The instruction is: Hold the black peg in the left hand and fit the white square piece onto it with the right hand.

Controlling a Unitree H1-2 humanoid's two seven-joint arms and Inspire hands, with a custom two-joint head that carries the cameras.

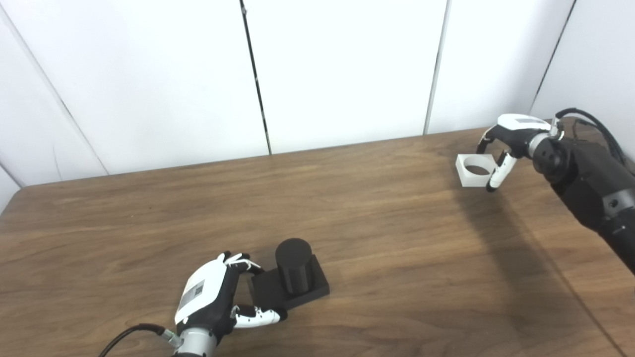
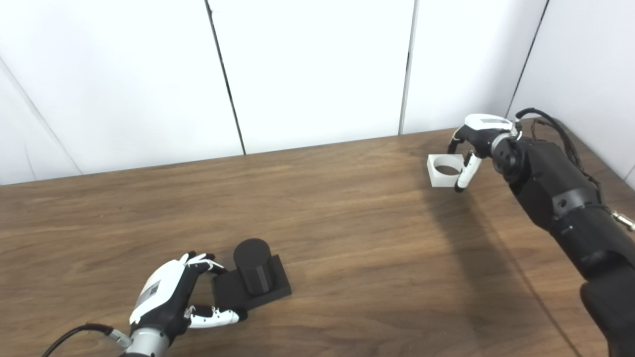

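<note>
The black peg stood upright on its base near the desk's front edge, gripped by the left hand. The right hand clasped the white square piece, hole upward, near the far right corner.

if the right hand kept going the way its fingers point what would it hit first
The white square piece with the round hole: the right hand is already cupped around it, fingers apparently touching or nearly so; depth is unclear.
</note>
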